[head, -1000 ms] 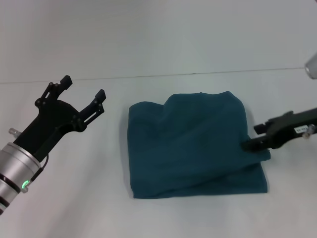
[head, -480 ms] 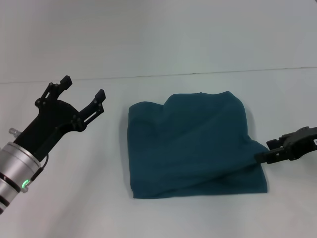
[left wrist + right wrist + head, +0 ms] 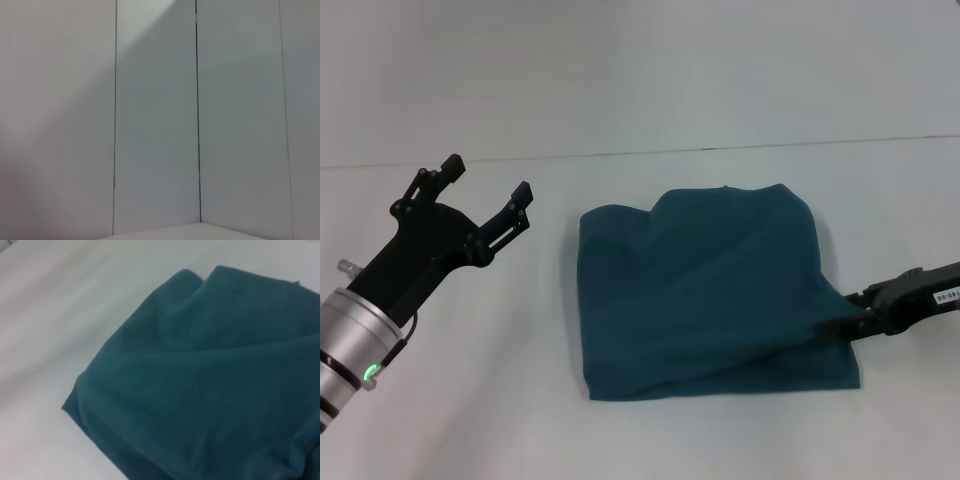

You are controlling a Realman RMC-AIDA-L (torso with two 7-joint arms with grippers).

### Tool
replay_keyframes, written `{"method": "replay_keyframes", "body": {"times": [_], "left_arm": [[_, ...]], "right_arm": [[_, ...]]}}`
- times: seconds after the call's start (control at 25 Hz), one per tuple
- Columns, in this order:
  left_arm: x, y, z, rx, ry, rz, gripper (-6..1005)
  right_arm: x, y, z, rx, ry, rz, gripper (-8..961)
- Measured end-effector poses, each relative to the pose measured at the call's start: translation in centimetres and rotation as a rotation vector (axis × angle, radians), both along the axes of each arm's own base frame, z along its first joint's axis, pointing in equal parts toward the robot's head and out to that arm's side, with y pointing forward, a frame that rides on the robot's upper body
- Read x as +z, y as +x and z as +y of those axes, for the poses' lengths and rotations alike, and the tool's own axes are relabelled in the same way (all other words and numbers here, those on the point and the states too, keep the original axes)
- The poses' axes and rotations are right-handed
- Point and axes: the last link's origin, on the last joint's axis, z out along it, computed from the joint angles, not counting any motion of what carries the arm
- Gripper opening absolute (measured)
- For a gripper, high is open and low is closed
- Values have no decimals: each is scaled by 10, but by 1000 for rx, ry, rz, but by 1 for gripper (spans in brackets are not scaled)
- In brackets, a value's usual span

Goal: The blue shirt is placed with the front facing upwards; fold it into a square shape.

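The blue shirt (image 3: 710, 290) lies folded into a rough, rumpled rectangle right of the table's middle, plain teal side up with no lettering showing. It fills most of the right wrist view, where the blue shirt (image 3: 200, 380) shows soft creases. My right gripper (image 3: 845, 325) comes in low from the right and its tip meets the shirt's right edge near the front corner. My left gripper (image 3: 488, 175) hangs open above the bare table, well to the left of the shirt, with nothing between its fingers.
The white table (image 3: 470, 400) runs back to a seam line where it meets the pale wall (image 3: 640, 70). The left wrist view shows only grey wall panels (image 3: 155, 125) with vertical joints.
My right gripper slid from the middle of the shirt's right edge toward the front and outward, then came back in to touch the edge near the front corner. The left arm has not moved.
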Motion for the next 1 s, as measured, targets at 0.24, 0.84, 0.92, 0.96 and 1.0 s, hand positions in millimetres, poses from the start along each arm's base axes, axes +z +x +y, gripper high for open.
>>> {"method": "replay_keyframes", "body": {"times": [0.24, 0.84, 0.92, 0.96, 1.0], "left_arm": [[0, 1, 0, -3, -1, 1, 918], [-1, 4, 2, -14, -3, 3, 918], [-1, 4, 2, -15, -3, 2, 918], [0, 4, 2, -16, -2, 2, 918], [0, 4, 1, -16, 0, 2, 917]], "right_arm": [[-3, -2, -7, 0, -84, 3, 717], [25, 4, -1, -72, -34, -56, 651], [31, 2, 3, -74, 2, -59, 642], [34, -1, 4, -65, 20, -42, 638], [38, -5, 5, -48, 43, -12, 634]]}}
